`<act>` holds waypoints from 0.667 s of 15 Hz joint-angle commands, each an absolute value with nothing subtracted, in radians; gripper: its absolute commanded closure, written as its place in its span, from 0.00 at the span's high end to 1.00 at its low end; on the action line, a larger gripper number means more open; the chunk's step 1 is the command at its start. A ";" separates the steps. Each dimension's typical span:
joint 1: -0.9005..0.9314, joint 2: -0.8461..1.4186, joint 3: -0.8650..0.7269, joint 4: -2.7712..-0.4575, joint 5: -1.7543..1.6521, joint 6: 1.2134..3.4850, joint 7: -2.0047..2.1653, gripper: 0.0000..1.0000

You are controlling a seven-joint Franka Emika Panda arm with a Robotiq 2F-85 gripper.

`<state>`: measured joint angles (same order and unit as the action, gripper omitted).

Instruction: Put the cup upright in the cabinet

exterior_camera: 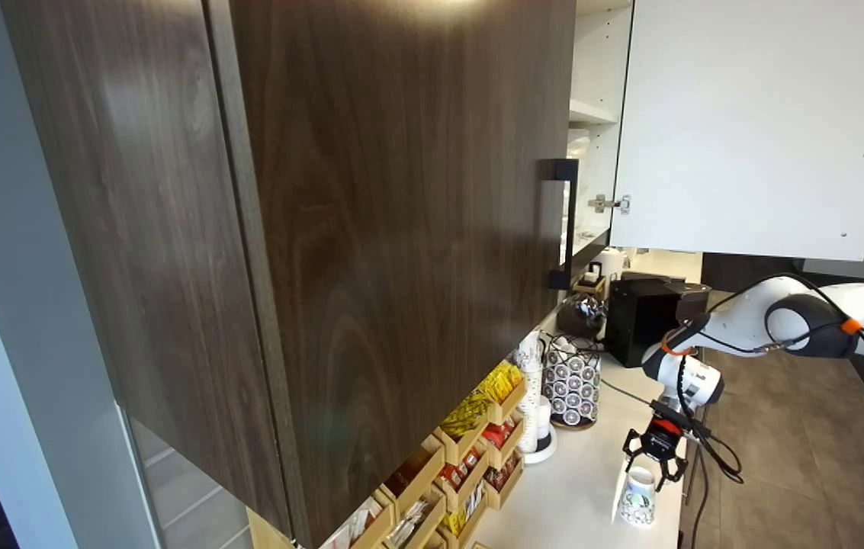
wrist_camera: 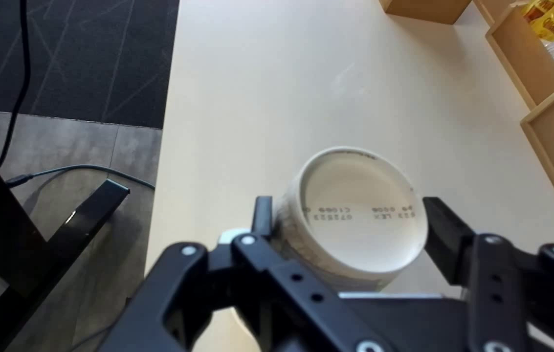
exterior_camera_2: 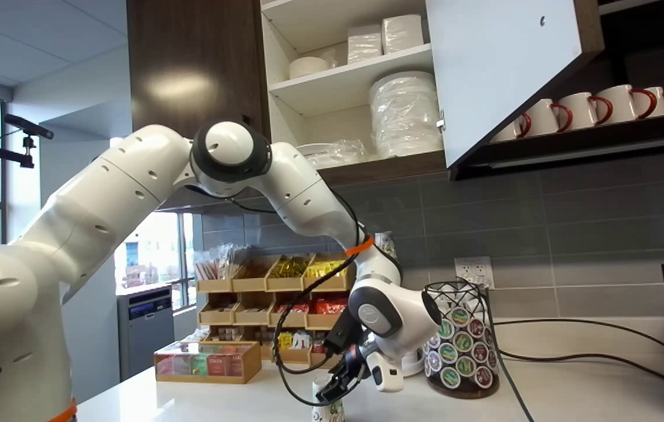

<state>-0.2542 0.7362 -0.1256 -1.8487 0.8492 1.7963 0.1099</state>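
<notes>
Upside down on the counter stands the cup (wrist_camera: 365, 195), white with a printed pattern on its side and its closed base facing up. It also shows in both exterior views (exterior_camera: 637, 503) (exterior_camera_2: 329, 413). My gripper (wrist_camera: 347, 217) straddles it, one finger on each side. The left finger (wrist_camera: 262, 215) lies against the cup's wall in the wrist view; the right finger (wrist_camera: 448, 234) is close to the base rim, and contact there is unclear. Above the counter is the dark brown cabinet (exterior_camera: 409, 191), its door (exterior_camera_2: 501, 64) swung open on white shelves.
Stacked plates (exterior_camera_2: 405, 114) in plastic fill part of the lower shelf (exterior_camera_2: 361, 67)'s space below. On the counter are a coffee-pod rack (exterior_camera_2: 460, 346), wooden snack bins (exterior_camera_2: 249, 285), a tea box (exterior_camera_2: 208, 363) and a black appliance (exterior_camera: 634, 316). Mugs (exterior_camera_2: 578, 110) line another shelf.
</notes>
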 commanded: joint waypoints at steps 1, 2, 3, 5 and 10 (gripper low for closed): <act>-0.270 0.765 -0.117 -1.811 0.881 1.754 0.104 0.45; -0.267 0.763 -0.117 -1.808 0.881 1.752 0.105 0.43; -0.262 0.758 -0.118 -1.810 0.881 1.756 0.107 0.43; -0.250 0.745 -0.117 -1.810 0.875 1.764 0.115 0.40; -0.142 0.688 -0.138 -1.821 0.800 1.864 0.218 0.40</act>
